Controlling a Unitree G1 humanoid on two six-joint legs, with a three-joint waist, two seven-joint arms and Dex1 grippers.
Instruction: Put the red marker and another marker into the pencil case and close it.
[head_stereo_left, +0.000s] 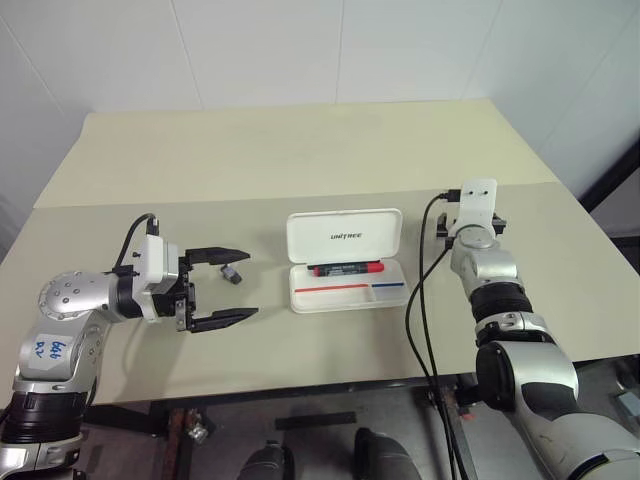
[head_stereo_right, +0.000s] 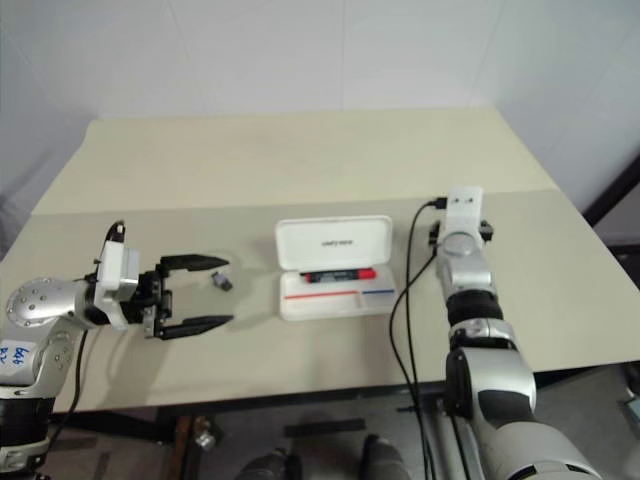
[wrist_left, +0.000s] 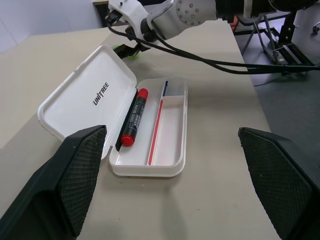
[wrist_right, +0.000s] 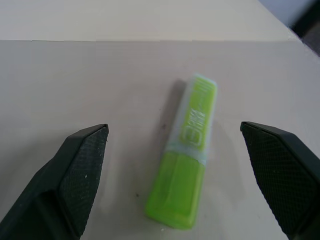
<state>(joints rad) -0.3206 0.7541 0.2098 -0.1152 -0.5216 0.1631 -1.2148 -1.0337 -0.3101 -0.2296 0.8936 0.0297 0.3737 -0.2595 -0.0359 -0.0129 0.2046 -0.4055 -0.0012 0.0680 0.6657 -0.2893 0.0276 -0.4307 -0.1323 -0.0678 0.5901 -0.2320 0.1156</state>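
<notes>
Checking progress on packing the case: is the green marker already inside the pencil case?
No: the green marker lies on the bare table between the open right gripper's fingers, while the pencil case holds the red marker.

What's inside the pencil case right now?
The open pencil case holds the red marker, lying in its tray along the hinge side. The rest of the tray looks bare. The green highlighter lies on the table, between the open right gripper's fingers.

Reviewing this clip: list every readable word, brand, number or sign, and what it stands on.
"UNITREE": inside the lid of the pencil case.
Print on the red marker: too small to read.
Print on the green highlighter: blurred, unreadable.
Blue handwriting on the left arm's sticker: not legible.
</notes>
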